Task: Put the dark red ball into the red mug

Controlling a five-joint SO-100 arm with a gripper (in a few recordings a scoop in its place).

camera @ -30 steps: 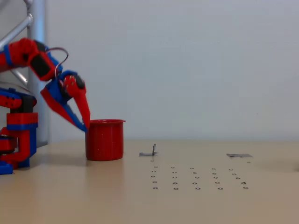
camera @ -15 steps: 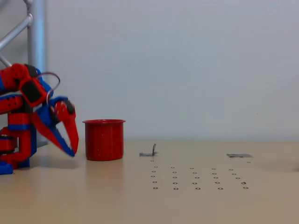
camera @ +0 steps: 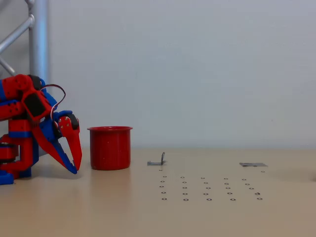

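Robot arm folded low beside a red mug on a beige table, gripper carrying nothing.

In the fixed view, the mug (camera: 110,147) stands upright on the table (camera: 207,217), left of centre. Just to its left, apart from it, the red-and-blue gripper (camera: 75,168) points down with its tips close to the tabletop; the two fingers sit close together, nearly closed, with nothing between them. The ball cannot be seen on the table or in the gripper, and the camera sits too low to look into the mug (so the ball may well lie inside, though this is a judgement). If so, the task looks finished, with nothing left but parking the arm.
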